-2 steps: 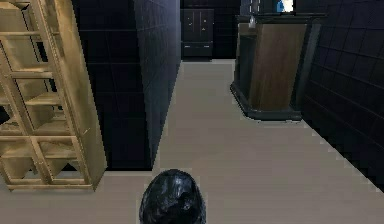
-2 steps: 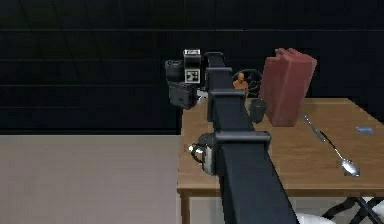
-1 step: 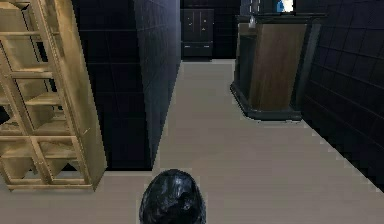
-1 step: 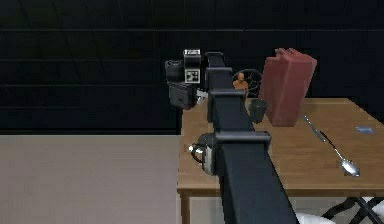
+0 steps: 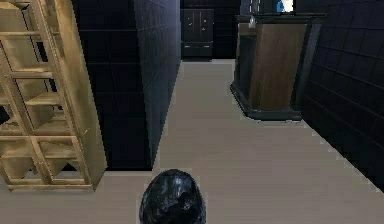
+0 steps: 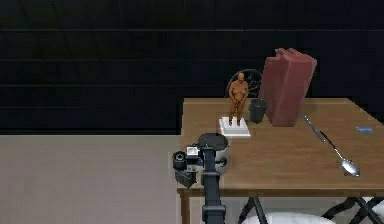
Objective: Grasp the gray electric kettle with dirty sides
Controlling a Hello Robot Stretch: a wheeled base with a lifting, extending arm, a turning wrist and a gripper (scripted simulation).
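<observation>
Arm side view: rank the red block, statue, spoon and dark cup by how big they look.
1. red block, clearly largest.
2. statue, counted with its white base.
3. spoon: longer than the statue but thin, and nearer the camera, so places 2 and 3 are unsure.
4. dark cup, smallest.

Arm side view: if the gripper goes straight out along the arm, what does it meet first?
Probably the gray kettle with the dark top: it is right at the gripper. The statue's base lies just right of that line; depth unclear.

On the brown wooden table (image 6: 290, 160): orange figurine (image 6: 237, 97) atop white base (image 6: 235, 127), beside maroon books (image 6: 288, 88) and silver spoon (image 6: 329, 143).
</observation>
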